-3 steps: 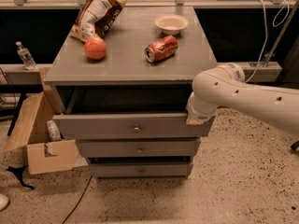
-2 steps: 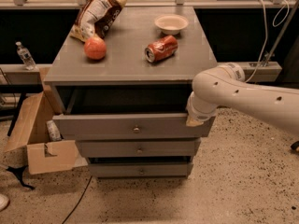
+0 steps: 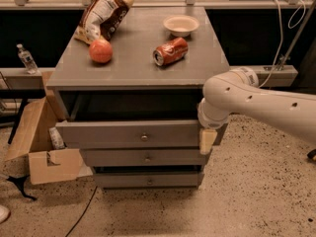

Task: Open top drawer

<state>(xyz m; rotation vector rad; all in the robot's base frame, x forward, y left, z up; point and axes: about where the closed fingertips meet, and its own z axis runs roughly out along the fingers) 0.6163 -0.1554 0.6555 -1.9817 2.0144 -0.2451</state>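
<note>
Plainly, the top drawer (image 3: 108, 132) juts out below the table's (image 3: 143, 70) front edge, knob (image 3: 143, 137) centred; the gripper (image 3: 207, 141) hangs under the front right corner, at the drawer front's right end (whether wide or closed cannot be told), below the white arm (image 3: 256, 100).

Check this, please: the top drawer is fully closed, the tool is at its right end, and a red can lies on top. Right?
No: the camera view shows the top drawer pulled out. The tool is at its right end, and the red can lies on top.
</note>
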